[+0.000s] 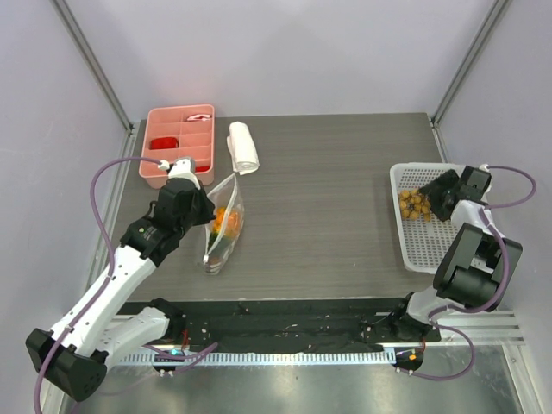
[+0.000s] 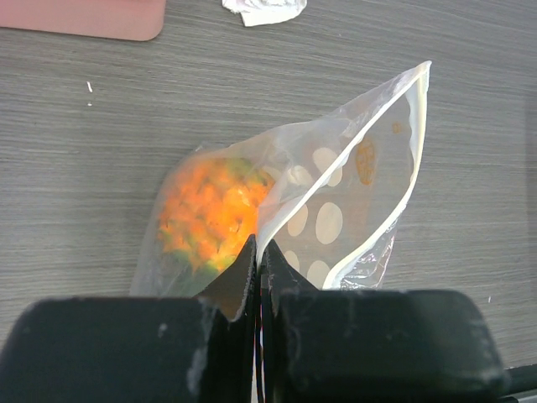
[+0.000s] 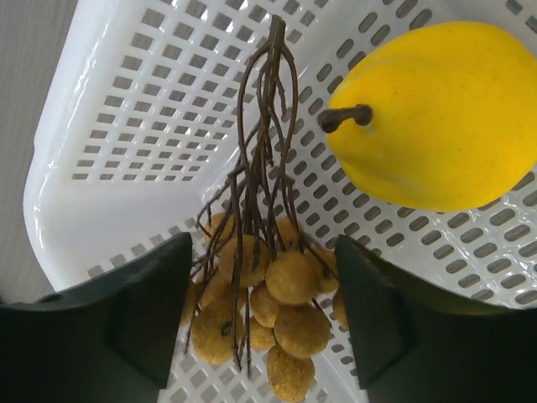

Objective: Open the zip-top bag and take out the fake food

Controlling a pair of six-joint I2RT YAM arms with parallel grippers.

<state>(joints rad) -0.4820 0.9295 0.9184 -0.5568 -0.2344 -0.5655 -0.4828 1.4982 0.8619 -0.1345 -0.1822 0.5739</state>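
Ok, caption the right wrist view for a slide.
Open right tool over brown ball cluster beside yellow pear in white basket.

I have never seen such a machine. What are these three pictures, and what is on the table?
These are two robot arms bolted to a table's near edge. One picture looks down from above; the other two come from small cameras on each wrist.

The left gripper is shut, pinching the clear zip-top bag and holding it up. An orange spiky fruit is inside.

The right gripper is open over a white perforated basket. In the basket lie a cluster of small brown balls on twigs and a yellow pear, both outside the bag.

Farther back are a pink compartment tray and a rolled white towel.
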